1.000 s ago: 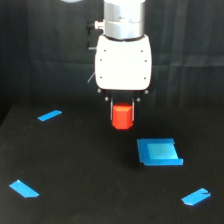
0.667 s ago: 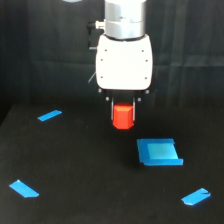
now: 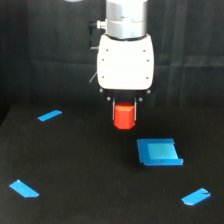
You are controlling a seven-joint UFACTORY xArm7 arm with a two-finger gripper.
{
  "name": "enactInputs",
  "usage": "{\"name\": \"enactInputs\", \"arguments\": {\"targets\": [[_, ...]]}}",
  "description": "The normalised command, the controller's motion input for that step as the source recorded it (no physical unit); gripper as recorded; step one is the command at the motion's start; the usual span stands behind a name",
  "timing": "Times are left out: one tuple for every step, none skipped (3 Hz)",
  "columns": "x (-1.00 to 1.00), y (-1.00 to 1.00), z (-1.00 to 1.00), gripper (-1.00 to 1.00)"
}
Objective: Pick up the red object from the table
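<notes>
1. We find the gripper closed on the red block, which hangs just below the white gripper body at the middle of the exterior view.
2. The fingers themselves are visible – thin and silver, they run down both sides of the block nearly to its bottom.
3. The block appears to be off the surface; we judge this from the dark gap beneath it, though no shadow confirms the clearance.
4. Other items on the surface: a blue square below and toward the view's right of the block, a blue strip toward the left, another strip at lower left, and a third at lower right. All lie well apart from the block.
5. Step in hand, as we judge it: the grasp is made and the lift is under way or near its end.
6. The next move calls for a steady vertical rise with grip force maintained – no lateral swing, since a slip would drop it.
</notes>
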Motion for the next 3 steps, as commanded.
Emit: {"name": "enactInputs", "arguments": {"targets": [[0.12,0.03,0.08,-0.93],[-0.04,0.01,0.13,-0.86],[0.04,-0.03,0.01,-0.91]]}}
